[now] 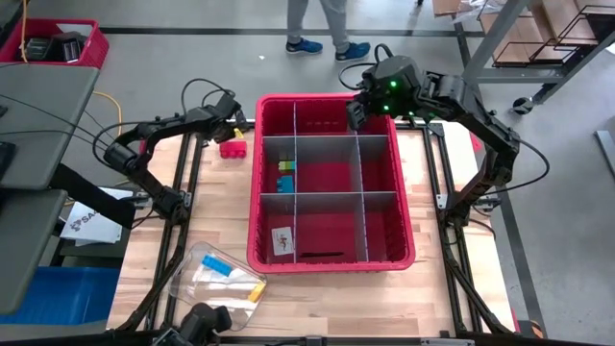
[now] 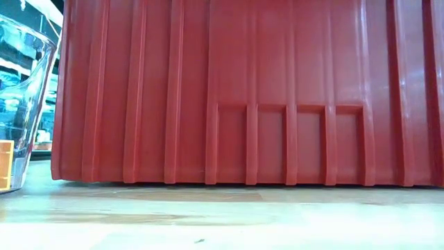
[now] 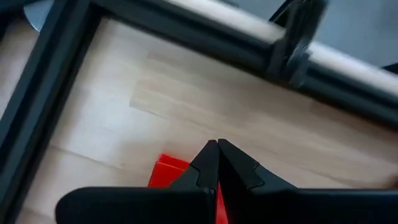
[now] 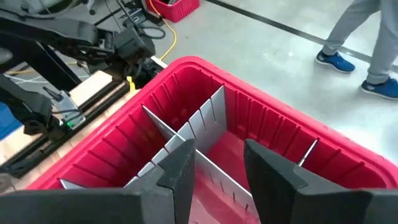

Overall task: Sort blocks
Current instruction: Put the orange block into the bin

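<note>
A red block (image 1: 232, 149) lies on the wooden table left of the red bin (image 1: 261, 192), near the table's far edge. My left gripper (image 3: 217, 146) is shut right over it, pointing steeply down; the block (image 3: 166, 172) shows just beside and under the fingertips. A small yellow piece (image 1: 237, 133) sits next to that gripper. Green, blue and yellow blocks (image 1: 286, 174) lie in a middle compartment of the bin. My right gripper (image 4: 221, 168) hangs open over the bin's far side with nothing between its fingers. My left gripper's shut fingers (image 3: 208, 163) come down slanting from above at the red block's edge (image 3: 180, 167). I cannot tell whether they touch it. The block lies flat on the table.
Grey divider sheets (image 1: 327, 194) split the bin into compartments. A clear plastic container (image 1: 219, 275) with a blue and a yellow-orange block lies at the near left. Dark frame rails (image 3: 56, 81) run along the table's edges. A person's legs (image 1: 327, 29) stand beyond the far edge.
</note>
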`<act>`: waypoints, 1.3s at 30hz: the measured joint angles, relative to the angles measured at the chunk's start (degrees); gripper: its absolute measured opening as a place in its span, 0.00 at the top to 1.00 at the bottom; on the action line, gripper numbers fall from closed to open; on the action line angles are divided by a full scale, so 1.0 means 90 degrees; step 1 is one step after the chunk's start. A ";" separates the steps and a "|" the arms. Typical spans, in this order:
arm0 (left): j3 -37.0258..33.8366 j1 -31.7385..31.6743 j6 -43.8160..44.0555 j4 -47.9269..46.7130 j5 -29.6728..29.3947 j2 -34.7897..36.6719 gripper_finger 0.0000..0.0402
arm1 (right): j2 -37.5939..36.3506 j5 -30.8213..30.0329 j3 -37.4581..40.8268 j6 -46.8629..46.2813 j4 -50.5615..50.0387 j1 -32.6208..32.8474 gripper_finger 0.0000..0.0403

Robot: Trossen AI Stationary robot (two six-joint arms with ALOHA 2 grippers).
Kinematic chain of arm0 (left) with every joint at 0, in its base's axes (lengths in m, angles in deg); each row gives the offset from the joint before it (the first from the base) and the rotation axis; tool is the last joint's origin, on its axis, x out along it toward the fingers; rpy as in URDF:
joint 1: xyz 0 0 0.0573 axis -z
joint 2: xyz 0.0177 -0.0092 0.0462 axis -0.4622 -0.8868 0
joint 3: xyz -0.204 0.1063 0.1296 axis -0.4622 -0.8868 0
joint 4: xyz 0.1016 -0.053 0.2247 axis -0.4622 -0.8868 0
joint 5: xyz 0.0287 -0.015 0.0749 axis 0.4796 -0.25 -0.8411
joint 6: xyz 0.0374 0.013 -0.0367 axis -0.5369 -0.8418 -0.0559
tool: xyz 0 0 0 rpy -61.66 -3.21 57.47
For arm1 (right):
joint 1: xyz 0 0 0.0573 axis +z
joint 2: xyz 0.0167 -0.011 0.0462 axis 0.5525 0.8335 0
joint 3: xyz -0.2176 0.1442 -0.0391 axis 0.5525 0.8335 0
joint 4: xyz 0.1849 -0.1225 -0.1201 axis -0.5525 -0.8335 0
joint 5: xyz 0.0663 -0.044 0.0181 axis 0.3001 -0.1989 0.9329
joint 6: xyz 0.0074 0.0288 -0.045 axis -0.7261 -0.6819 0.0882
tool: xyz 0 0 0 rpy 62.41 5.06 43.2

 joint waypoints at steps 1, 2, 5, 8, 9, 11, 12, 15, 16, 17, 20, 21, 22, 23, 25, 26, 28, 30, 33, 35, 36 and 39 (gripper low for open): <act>0.0000 0.0000 -0.0018 -0.0006 0.0054 -0.0069 1.00 | 0.0000 0.0000 0.0000 -0.0050 0.0007 0.0000 0.68; -0.0002 -0.0009 -0.0012 0.0013 0.0110 -0.0119 1.00 | 0.0000 0.0001 0.0000 -0.0095 0.0009 0.0000 0.68; 0.0000 -0.0022 -0.0006 0.0150 0.0274 -0.0168 1.00 | 0.0000 0.0000 0.0000 -0.0105 0.0018 0.0000 0.68; -0.0002 0.0000 -0.0275 0.0031 0.0437 -0.0160 1.00 | 0.0000 0.0000 0.0000 -0.0167 0.0023 0.0000 0.68; -0.0002 0.0018 -0.0348 -0.0057 0.0449 -0.0138 1.00 | 0.0000 0.0001 0.0000 -0.0197 0.0024 0.0000 0.68; 0.0000 0.0032 -0.0449 -0.0262 0.0475 -0.0121 1.00 | 0.0000 0.0002 0.0000 -0.0238 0.0037 0.0000 0.68; 0.0000 0.0032 -0.0480 -0.0335 0.0549 -0.0121 1.00 | 0.0000 0.0001 0.0000 -0.0261 0.0047 0.0000 0.68; -0.0002 0.0066 -0.0683 -0.0446 0.0708 -0.0121 1.00 | 0.0000 0.0002 0.0000 -0.0265 0.0047 0.0019 0.68; -0.0002 0.0074 -0.0772 -0.0438 0.0761 -0.0121 1.00 | 0.0000 0.0002 0.0000 -0.0265 0.0047 0.0019 0.68; -0.0002 0.0081 -0.0829 -0.0435 0.0842 -0.0121 1.00 | 0.0000 0.0010 0.0000 -0.0265 0.0047 0.0019 0.68; -0.0002 0.0153 -0.0830 -0.0454 0.1097 -0.0121 1.00 | 0.0000 0.0097 0.0000 -0.0267 0.0047 0.0019 0.68; -0.0002 0.0180 -0.0798 -0.0474 0.1153 -0.0121 1.00 | 0.0000 0.0132 0.0000 -0.0267 0.0047 0.0019 0.68; -0.0002 0.0204 -0.0787 -0.0509 0.1224 -0.0121 1.00 | 0.0000 0.0160 0.0000 -0.0267 0.0047 0.0019 0.68; -0.0002 0.0229 -0.0781 -0.0543 0.1281 -0.0121 1.00 | 0.0000 0.0180 0.0000 -0.0267 0.0045 0.0019 0.68; -0.0002 0.0287 -0.0744 -0.0575 0.1420 -0.0121 1.00 | 0.0000 0.0187 0.0000 -0.0267 0.0047 0.0019 0.68; -0.0002 0.0308 -0.0729 -0.0579 0.1472 -0.0121 1.00 | 0.0000 0.0187 0.0000 -0.0267 0.0047 0.0019 0.68; 0.0000 0.0343 -0.0637 -0.0569 0.1602 -0.0121 1.00 | 0.0000 0.0191 0.0000 -0.0267 0.0047 0.0019 0.68; 0.0056 0.0367 -0.0570 -0.0568 0.1587 -0.0121 1.00 | 0.0000 0.0192 0.0000 -0.0267 0.0048 0.0019 0.68; 0.0220 0.0349 -0.0760 -0.0348 0.1534 -0.0119 1.00 | 0.0000 0.0194 0.0000 -0.0267 0.0048 0.0019 0.68; 0.0439 0.0327 -0.0872 -0.0333 0.1509 -0.0119 1.00 | 0.0000 0.0194 0.0000 -0.0267 0.0049 0.0019 0.68; 0.0583 0.0310 -0.0931 -0.0330 0.1467 -0.0119 1.00 | 0.0000 0.0194 0.0000 -0.0262 0.0049 0.0019 0.68; 0.1077 0.0306 -0.1230 -0.0378 0.1195 -0.0101 1.00 | 0.0000 0.0194 0.0000 -0.0262 0.0053 0.0019 0.68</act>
